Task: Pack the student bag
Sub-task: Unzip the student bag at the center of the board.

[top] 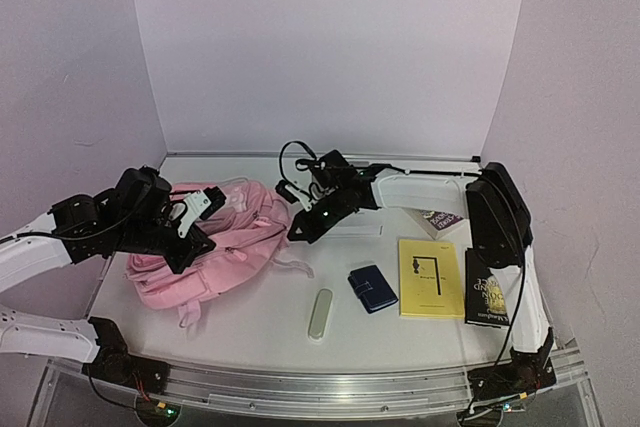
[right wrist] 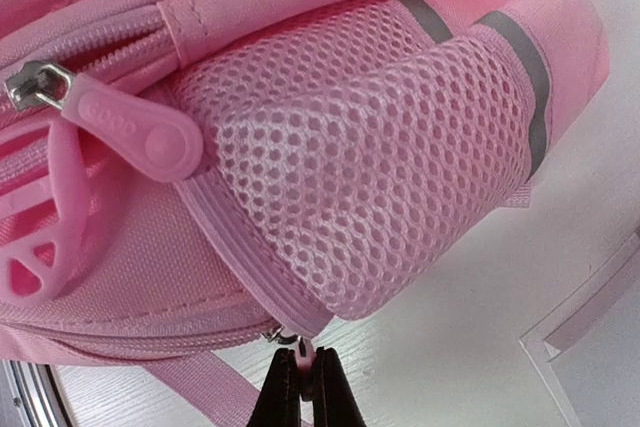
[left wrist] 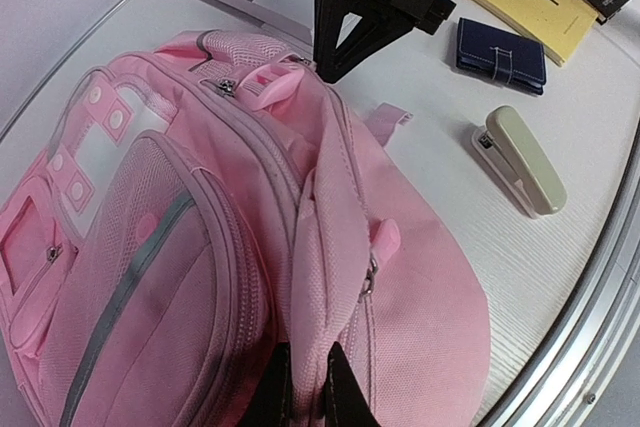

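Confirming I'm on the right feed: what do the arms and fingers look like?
The left arm and right arm have white link shells with black joints and wrists. A black cable loops above the right wrist. The left fingers and right fingers are black, slim and tapered.

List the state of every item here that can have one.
student bag, lying flat, visible zips look closed
left gripper, shut on the bag's fabric
right gripper, shut on a zip pull
stapler, closed
blue wallet, closed
yellow book, closed
black book, closed
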You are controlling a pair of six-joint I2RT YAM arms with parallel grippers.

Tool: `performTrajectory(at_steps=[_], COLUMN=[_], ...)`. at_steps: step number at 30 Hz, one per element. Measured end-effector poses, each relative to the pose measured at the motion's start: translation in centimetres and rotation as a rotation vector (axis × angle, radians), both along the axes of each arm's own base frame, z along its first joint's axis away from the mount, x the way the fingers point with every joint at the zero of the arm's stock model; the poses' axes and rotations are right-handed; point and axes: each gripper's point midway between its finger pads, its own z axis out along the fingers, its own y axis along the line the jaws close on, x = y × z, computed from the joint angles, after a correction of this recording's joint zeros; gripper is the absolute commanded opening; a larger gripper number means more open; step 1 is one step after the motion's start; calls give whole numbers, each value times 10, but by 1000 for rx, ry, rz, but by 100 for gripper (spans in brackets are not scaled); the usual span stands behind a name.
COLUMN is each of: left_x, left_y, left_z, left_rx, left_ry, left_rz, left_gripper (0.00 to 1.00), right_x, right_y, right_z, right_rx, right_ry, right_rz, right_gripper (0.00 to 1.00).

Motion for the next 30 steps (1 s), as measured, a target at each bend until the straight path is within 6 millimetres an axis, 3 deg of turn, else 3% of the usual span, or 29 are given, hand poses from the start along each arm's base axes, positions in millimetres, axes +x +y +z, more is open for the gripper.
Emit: performTrajectory(at_steps=[2,4,7,8,9,12,16,21,27,30], left_x=[0,0,0,-1,-2,-4,-9,-18,-24,-26], left_y=[1,2,2,1,1,-1,-1,-3,-7,-7], left_z=[-1,-1,-3,-5,-6,-6,-3,2,3,2], left_rx=[7,10,17,20,21,12,-5,-40,-59,-64], left_ry=[0,-1,5,10,17,27,36,46,69,73], left_rz=[3,2,-6,-10,-15,-32,-54,-90,-120,-127], left_gripper=[0,0,0,0,0,0,0,0,1,1], right_x=[-2,-5,-20,-26,-35,-55,-68,-68,-67,-75], right_y=[1,2,3,2,1,0,8,19,43,56], right_z=[0,0,-6,-9,-11,-7,20,64,136,154], right_rx=[6,15,20,13,6,-3,37,105,247,295], right_ry=[11,23,52,60,66,63,3,-71,-190,-214], right_rz=[8,18,55,70,94,156,249,353,450,495], right_gripper=[0,11,54,63,65,70,73,77,77,76])
